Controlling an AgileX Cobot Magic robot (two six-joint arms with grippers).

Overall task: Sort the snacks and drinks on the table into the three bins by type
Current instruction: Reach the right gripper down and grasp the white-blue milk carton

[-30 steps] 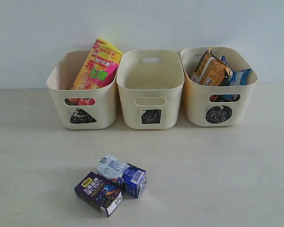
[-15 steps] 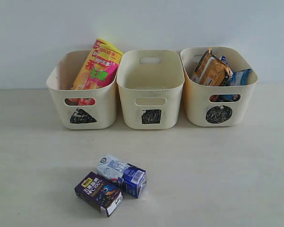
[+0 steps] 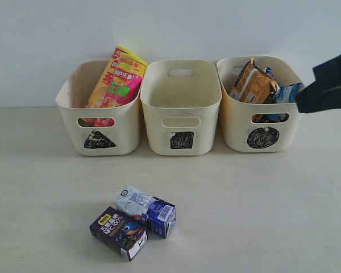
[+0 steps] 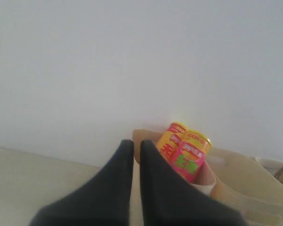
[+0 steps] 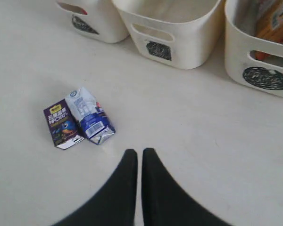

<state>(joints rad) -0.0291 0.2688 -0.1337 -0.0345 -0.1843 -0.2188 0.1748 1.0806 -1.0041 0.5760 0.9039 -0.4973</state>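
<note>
Right hand [image 3: 300, 100] newly in, partly cropped

The right arm [image 3: 331, 84] is showing at the exterior view's right edge, dark and tapered, its jaws closing on nothing. The left arm [image 4: 85, 209] is holding its jaws closed too, nothing between them.

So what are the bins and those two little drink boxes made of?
The bins look like smooth cream plastic: rounded moulded corners, cut handle slots. The purple carton and white-and-blue carton seem glossy printed card, with folded, creased ends.
</note>
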